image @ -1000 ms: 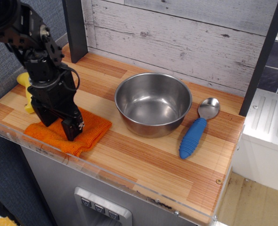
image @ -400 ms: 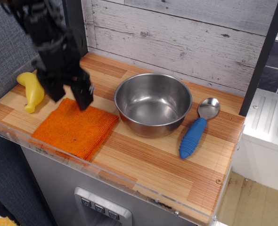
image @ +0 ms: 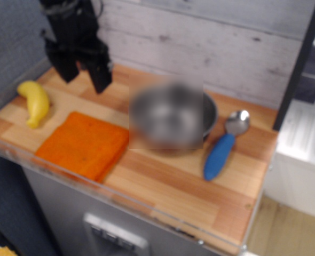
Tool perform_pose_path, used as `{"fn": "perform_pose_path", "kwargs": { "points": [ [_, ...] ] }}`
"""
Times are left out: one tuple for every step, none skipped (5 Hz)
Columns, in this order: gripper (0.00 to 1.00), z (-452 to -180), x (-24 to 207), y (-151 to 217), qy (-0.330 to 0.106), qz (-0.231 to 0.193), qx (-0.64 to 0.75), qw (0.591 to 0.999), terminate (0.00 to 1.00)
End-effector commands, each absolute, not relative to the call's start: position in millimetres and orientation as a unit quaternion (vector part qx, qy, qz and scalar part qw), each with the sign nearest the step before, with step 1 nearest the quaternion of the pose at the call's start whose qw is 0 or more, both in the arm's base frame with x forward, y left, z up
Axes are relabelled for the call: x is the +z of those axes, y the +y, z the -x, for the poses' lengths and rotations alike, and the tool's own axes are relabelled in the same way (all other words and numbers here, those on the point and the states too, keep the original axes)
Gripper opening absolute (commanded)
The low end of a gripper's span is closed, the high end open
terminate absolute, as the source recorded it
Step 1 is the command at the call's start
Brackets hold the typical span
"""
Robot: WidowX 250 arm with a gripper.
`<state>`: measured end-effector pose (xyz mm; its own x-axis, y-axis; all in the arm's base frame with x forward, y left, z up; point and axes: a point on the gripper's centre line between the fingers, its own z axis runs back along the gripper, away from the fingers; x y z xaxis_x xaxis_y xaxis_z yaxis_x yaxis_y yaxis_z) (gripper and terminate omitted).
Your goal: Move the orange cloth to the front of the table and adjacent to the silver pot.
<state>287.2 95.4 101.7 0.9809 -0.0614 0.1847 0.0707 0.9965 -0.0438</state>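
The orange cloth lies flat at the front left of the wood-plank table, just left of the silver pot, which looks blurred. My black gripper hangs open and empty above the back left of the table, well above the cloth and clear of it. The whole frame is soft.
A yellow banana lies at the left edge behind the cloth. A spoon with a blue handle lies right of the pot. A grey plank wall stands behind, and a clear plastic edge runs along the front.
My gripper has let go of the cloth and risen up and back. The cloth now lies flat at the front left, next to the pot.
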Motion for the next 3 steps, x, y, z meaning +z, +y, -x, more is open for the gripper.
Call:
{"fn": "perform_pose_path", "kwargs": {
  "points": [
    [1.00, -305.3, 133.3, 94.8, -0.089, -0.018, -0.028, 0.995, 0.00],
    [1.00, -312.4, 133.9, 90.9, -0.082, -0.026, -0.039, 0.996, 0.00],
    [1.00, -312.4, 133.9, 90.9, -0.082, -0.026, -0.039, 0.996, 0.00]
  ]
}}
